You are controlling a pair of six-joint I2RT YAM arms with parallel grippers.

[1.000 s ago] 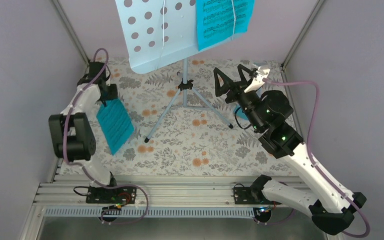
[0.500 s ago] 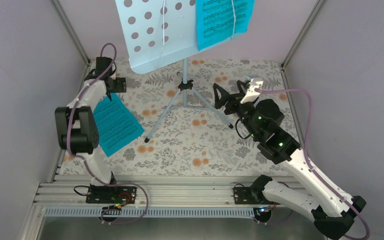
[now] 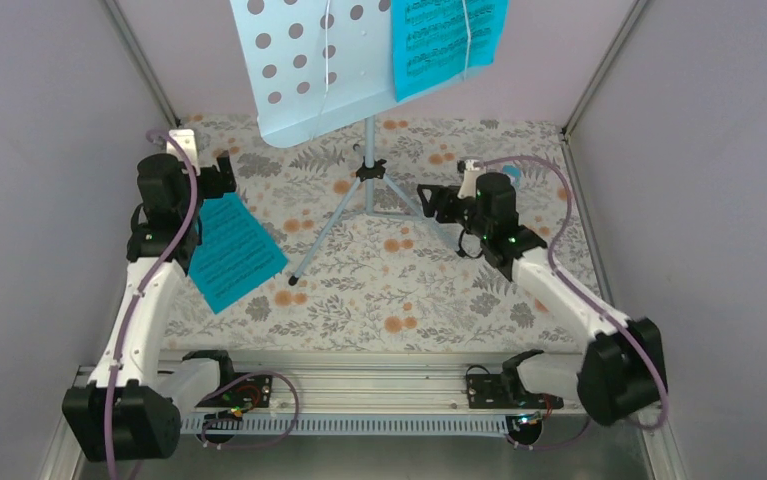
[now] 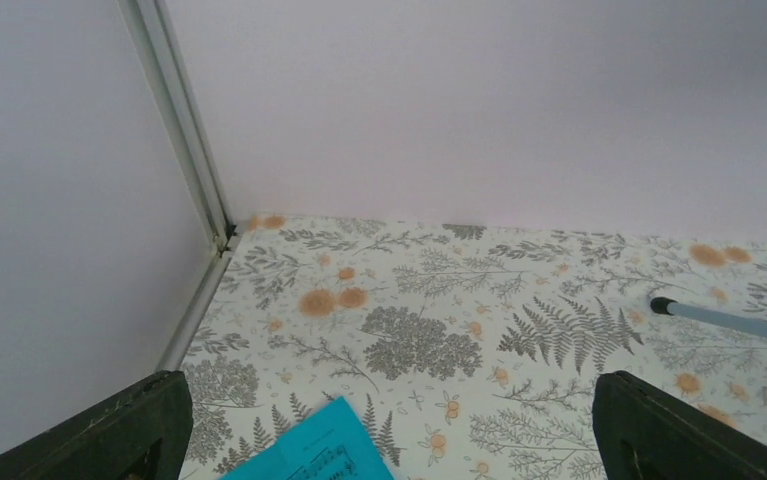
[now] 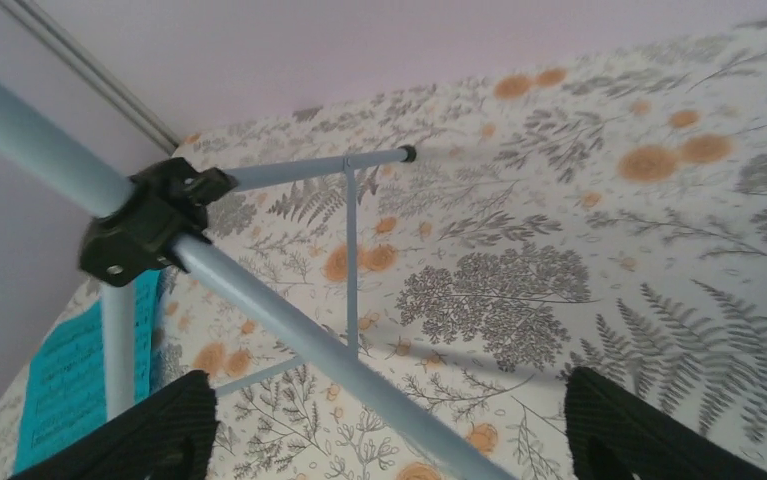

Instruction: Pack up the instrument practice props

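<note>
The pale blue music stand stands at the back on its tripod, with a turquoise sheet-music page on its perforated desk. A second turquoise page lies flat on the floral table at the left. My left gripper hangs open just beyond that page's far corner, with nothing between its fingers. My right gripper is open and low by the stand's right leg. In the right wrist view that leg runs between the wide-apart fingers without being clamped.
Lilac walls with metal corner posts close in the table on three sides. The tripod's other legs spread across the middle. A small blue patch shows behind the right wrist; I cannot tell what it is.
The left gripper opened and let go of the turquoise page, which now lies flat on the table. The right arm dropped and moved left until its jaws straddle the tripod leg.
</note>
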